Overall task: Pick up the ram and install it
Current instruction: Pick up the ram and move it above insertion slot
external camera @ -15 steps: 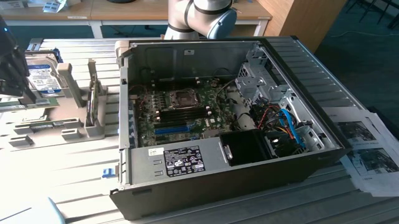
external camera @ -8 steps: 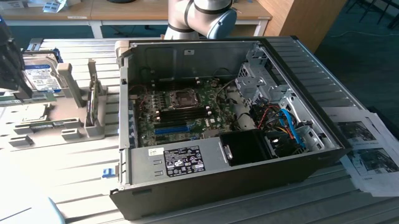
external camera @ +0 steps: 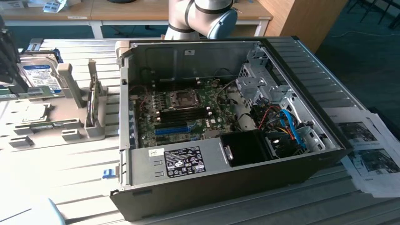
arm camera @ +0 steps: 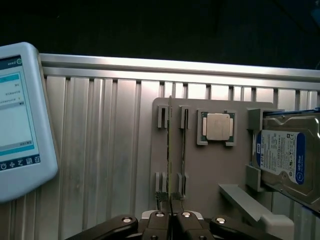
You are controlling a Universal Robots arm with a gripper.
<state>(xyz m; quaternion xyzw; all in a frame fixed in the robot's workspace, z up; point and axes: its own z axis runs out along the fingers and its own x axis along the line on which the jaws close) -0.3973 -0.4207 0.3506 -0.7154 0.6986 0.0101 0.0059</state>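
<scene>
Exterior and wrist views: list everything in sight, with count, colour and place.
computer case: 1, black, open, mid-table
motherboard: 1, green, inside case
ram: 2, green, one in gripper, one on edge in holder slot
processor chip: 1, silver, on holder beside ram
hard drive: 1, silver, blue-white label, on holder
holder: 1, grey, exterior view's left of case
printed sheets: several, white, exterior view's right of case
tablet: 1, pale blue, on table
table: 1, silver slats
arm: 1, grey and blue, behind case
gripper: 1, black, holding a ram above holder
</scene>
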